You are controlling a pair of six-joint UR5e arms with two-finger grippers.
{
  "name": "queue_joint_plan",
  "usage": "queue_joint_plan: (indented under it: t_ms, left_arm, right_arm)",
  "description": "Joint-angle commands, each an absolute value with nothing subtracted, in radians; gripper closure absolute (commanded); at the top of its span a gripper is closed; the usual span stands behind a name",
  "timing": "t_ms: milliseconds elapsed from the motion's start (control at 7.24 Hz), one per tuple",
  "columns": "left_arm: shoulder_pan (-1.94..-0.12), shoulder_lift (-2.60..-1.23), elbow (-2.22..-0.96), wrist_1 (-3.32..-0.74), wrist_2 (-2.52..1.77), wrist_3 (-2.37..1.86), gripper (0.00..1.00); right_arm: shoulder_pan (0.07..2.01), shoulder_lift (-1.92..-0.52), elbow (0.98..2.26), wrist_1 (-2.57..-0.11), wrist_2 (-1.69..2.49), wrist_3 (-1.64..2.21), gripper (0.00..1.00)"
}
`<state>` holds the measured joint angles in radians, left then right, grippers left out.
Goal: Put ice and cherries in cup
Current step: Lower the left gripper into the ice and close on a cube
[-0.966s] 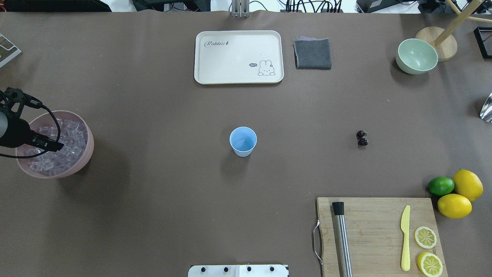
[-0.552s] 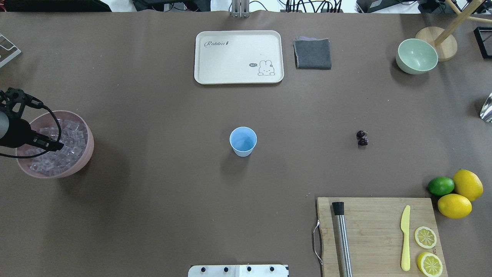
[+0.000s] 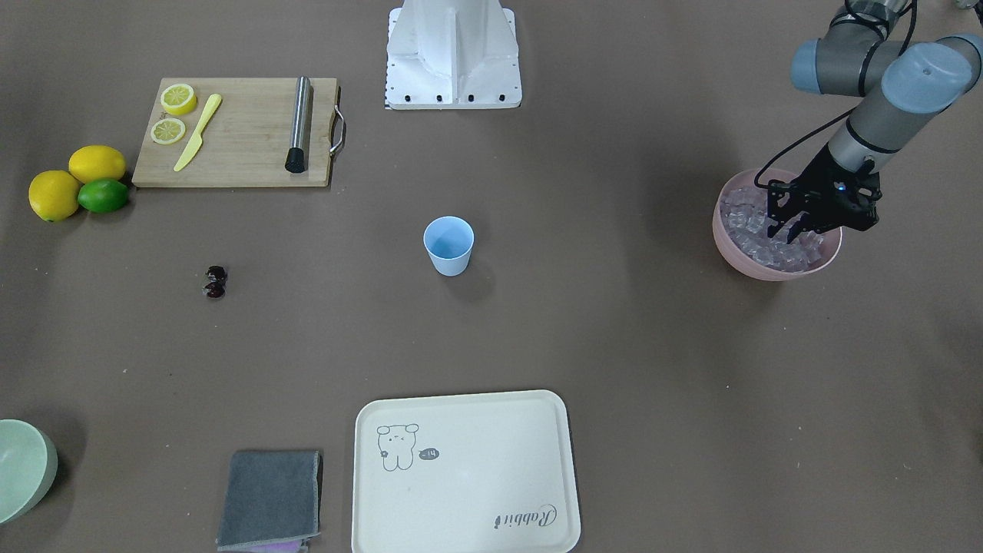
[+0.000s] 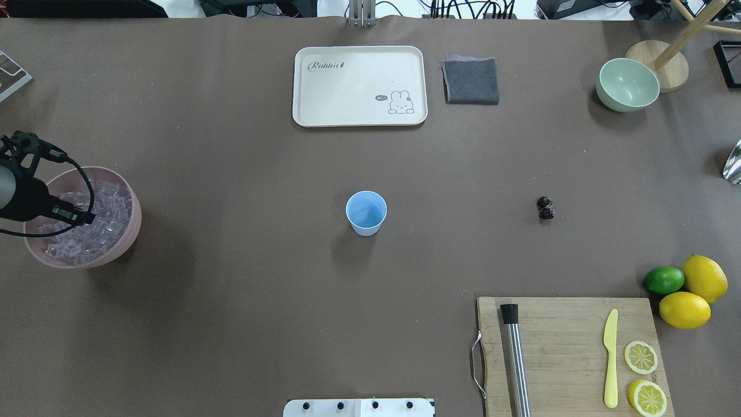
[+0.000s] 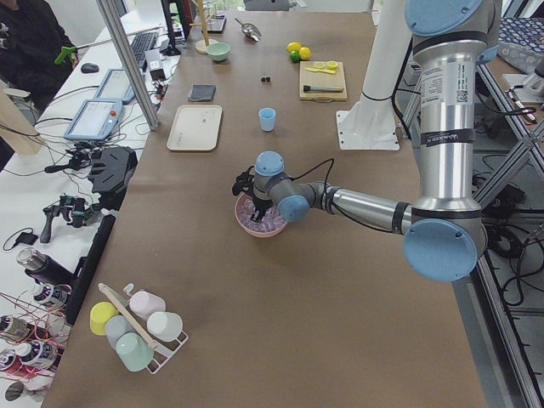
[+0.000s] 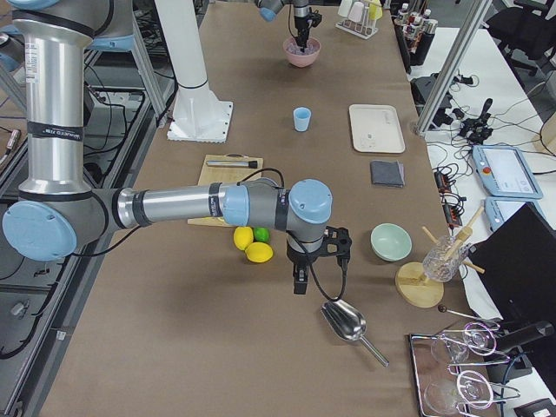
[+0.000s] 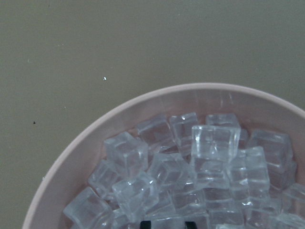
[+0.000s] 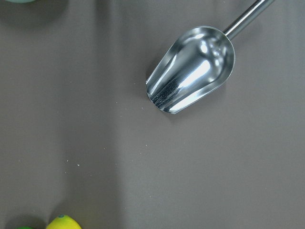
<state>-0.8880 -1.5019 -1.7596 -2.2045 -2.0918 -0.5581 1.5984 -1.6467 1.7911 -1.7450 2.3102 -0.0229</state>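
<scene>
The light blue cup stands upright mid-table with nothing visible inside. The dark cherries lie on the table towards the robot's right, apart from the cup. Clear ice fills the pink bowl at the robot's left. My left gripper dips into the bowl, fingertips a cube's width apart with one cube between them. The right gripper hangs over bare table near the metal scoop; it is open.
A cream tray, a grey cloth and a pale green bowl sit at the far side. A cutting board with a metal bar, yellow knife and lemon slices lies near right, beside lemons and a lime.
The left gripper has stayed in place over the pink bowl. Cup, cherries and everything else stay where they were.
</scene>
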Motion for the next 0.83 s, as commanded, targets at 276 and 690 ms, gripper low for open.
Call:
queue_joint_plan:
  t_ms: [276,690]
  left_arm:
    - [-0.974,-1.491,-1.844,-2.2,-2.106,-0.557,1.0]
    - [-1.043,-1.563,-1.917,-2.198,-2.169,-0.645,1.0]
  right_arm:
    - [1.598,-1.641,1.799,-1.746,2.312,-0.011,0.0]
    - [1.598,-1.64,1.798,-1.744,2.316,-0.011,0.0]
